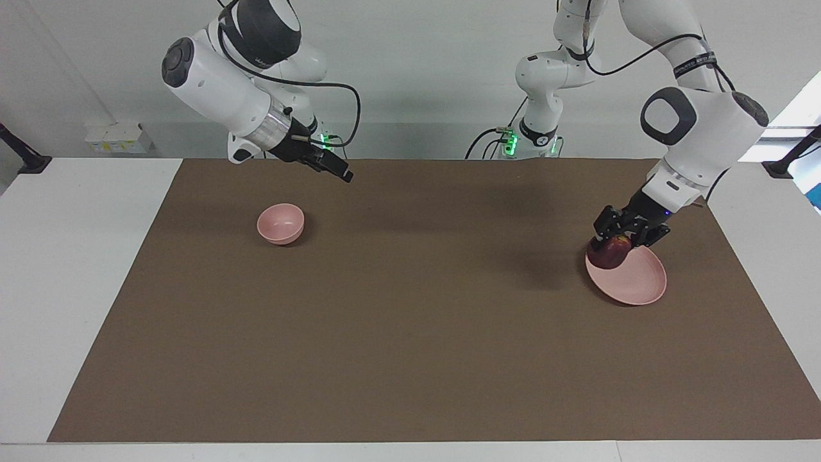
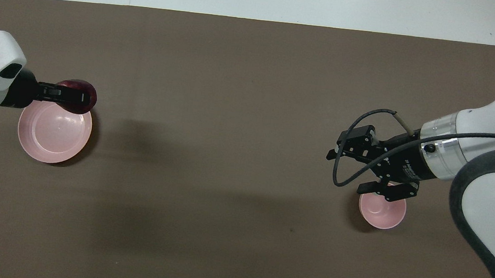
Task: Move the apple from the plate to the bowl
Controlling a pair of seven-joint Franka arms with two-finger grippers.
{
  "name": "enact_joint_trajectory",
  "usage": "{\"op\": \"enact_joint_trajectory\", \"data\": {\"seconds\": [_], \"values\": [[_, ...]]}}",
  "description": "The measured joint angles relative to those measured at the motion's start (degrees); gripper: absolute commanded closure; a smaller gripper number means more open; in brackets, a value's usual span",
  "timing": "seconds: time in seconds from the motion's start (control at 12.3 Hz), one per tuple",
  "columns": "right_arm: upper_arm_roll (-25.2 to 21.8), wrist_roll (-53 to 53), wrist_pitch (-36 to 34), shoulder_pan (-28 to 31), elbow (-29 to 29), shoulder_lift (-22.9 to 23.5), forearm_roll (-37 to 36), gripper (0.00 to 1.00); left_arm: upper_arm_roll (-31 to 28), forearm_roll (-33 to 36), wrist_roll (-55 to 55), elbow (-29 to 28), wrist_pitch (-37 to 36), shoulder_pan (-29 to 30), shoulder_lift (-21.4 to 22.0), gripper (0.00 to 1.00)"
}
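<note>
The dark red apple (image 1: 605, 255) (image 2: 79, 98) hangs in the air, with my left gripper (image 1: 614, 242) (image 2: 62, 92) shut on it. It is lifted well above the rim of the flat pink plate (image 1: 635, 282) (image 2: 50, 133), on the side toward the table's middle. The plate lies bare at the left arm's end of the table. The small deep pink bowl (image 1: 280, 223) (image 2: 383, 213) stands empty toward the right arm's end. My right gripper (image 1: 341, 172) (image 2: 348, 171) is open and raised over the mat beside the bowl, holding nothing.
A brown mat (image 1: 410, 308) covers most of the white table (image 1: 77, 269). A black cable (image 2: 344, 166) loops from the right wrist next to the gripper. Nothing else lies on the mat besides the plate and the bowl.
</note>
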State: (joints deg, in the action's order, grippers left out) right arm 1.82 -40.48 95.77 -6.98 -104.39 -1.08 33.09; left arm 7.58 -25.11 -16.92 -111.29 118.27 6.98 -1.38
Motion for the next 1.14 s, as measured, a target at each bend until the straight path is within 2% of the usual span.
{"op": "enact_joint_trajectory", "data": {"seconds": [0.24,0.65,0.89,1.14], "values": [[0.1,-7.4,6.7,-4.4,-0.1,2.1,6.0,0.0,1.8,-9.0,-0.7,-0.1,-4.6,-0.1,1.5,1.0],[0.1,-16.8,14.1,-9.8,-0.2,5.2,15.2,0.0,6.0,-16.9,-0.7,-0.2,-5.6,-1.2,1.9,1.0],[0.1,-23.4,18.8,-13.2,-0.2,6.8,17.3,0.0,7.7,-22.3,-0.7,-0.5,-7.4,-1.6,2.4,1.0],[0.1,-31.3,26.4,-16.9,-0.1,7.8,18.5,0.0,10.2,-27.0,-0.6,-1.8,-8.3,-2.4,3.8,1.0]]}}
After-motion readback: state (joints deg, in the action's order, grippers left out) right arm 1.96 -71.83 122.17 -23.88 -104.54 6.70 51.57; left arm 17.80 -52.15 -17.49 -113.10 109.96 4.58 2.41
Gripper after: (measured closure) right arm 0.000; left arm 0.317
